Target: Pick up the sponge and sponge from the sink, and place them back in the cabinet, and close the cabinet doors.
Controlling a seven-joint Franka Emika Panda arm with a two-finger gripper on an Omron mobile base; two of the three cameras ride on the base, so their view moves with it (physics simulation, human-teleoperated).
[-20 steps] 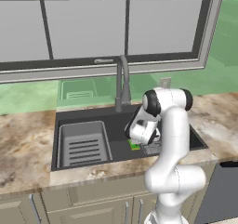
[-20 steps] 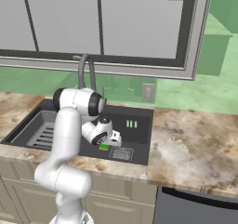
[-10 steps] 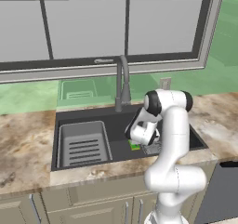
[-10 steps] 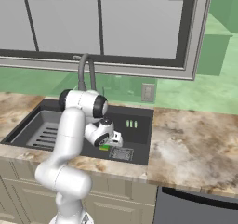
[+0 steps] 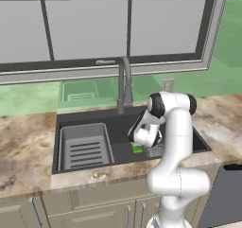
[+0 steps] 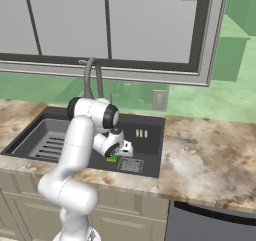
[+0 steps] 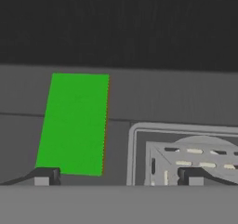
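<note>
Sponge (image 7: 74,124) lies unlifted in the sink (image 5: 94,118); tool (image 7: 118,176) gapes wide above it, so everything remains undone.

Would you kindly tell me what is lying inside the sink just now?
Inside the sink lie a grey rack insert, the bright green sponge and a square drain beside it. The open pincer hangs over both. The arm covers part of the basin floor.

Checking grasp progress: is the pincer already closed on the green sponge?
No, the pincer stands open above the green sponge.
</note>
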